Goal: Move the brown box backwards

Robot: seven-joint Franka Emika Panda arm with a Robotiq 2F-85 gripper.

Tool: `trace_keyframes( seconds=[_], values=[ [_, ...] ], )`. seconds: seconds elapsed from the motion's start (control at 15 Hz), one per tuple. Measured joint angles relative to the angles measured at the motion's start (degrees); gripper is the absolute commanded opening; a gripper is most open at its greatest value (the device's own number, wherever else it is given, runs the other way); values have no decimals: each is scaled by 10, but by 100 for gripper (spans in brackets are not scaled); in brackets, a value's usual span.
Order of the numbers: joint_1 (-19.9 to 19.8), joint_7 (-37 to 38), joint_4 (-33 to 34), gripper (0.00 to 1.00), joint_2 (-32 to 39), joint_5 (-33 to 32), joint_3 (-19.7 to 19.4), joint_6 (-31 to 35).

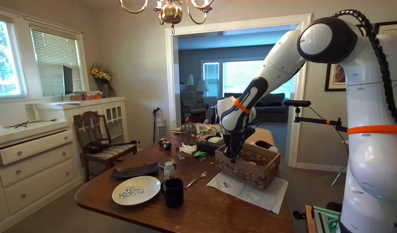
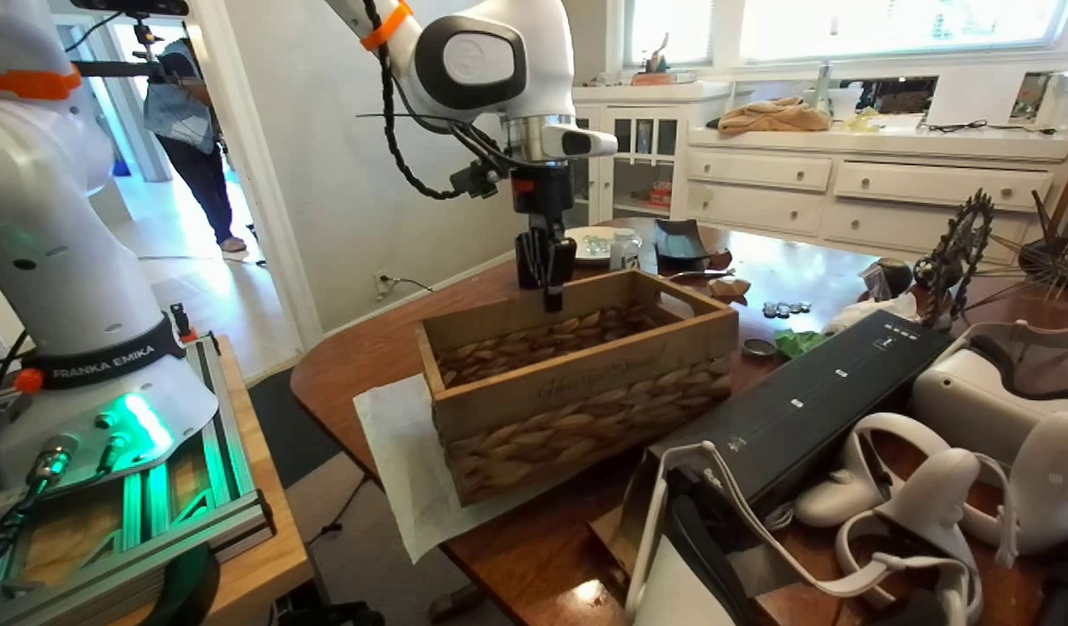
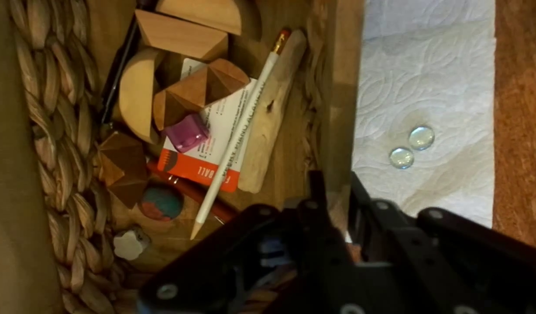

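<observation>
The brown box [image 1: 242, 171] is an open-topped wooden box with woven lower walls, standing on a white paper towel near the table edge. In an exterior view its lettered long side [image 2: 586, 417] and a handle hole show. The wrist view shows its wall [image 3: 344, 87] and loose items inside: a white pencil [image 3: 237, 135], wooden blocks, a card. My gripper [image 3: 335, 183] straddles the rim of one long wall, one finger inside and one outside, both seeming to touch it. The gripper also shows in both exterior views [image 1: 232, 158] [image 2: 550, 296]; the outer fingertip is hidden in an exterior view.
The paper towel [image 1: 273, 197] holds two glass beads. A black mug [image 1: 174, 193], white plate [image 1: 137, 190], fork [image 1: 196, 179], bottle [image 1: 168, 170] and black tray [image 1: 135, 171] stand on the table. A long black box [image 2: 812, 391] and white headsets [image 2: 1004, 374] lie beside the box.
</observation>
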Motion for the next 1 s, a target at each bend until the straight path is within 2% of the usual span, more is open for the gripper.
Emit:
trace_keyframes(
  seconds=[0.27,0.73,0.8,1.0],
  values=[
    [-1,-56,-11,4,-84,-86,-6,-50],
    [1,-279,-48,4,-208,-93,2,-108],
    [4,-310,-53,15,-216,-90,2,-110],
    [5,-314,-57,15,-213,-88,0,-110]
  ],
)
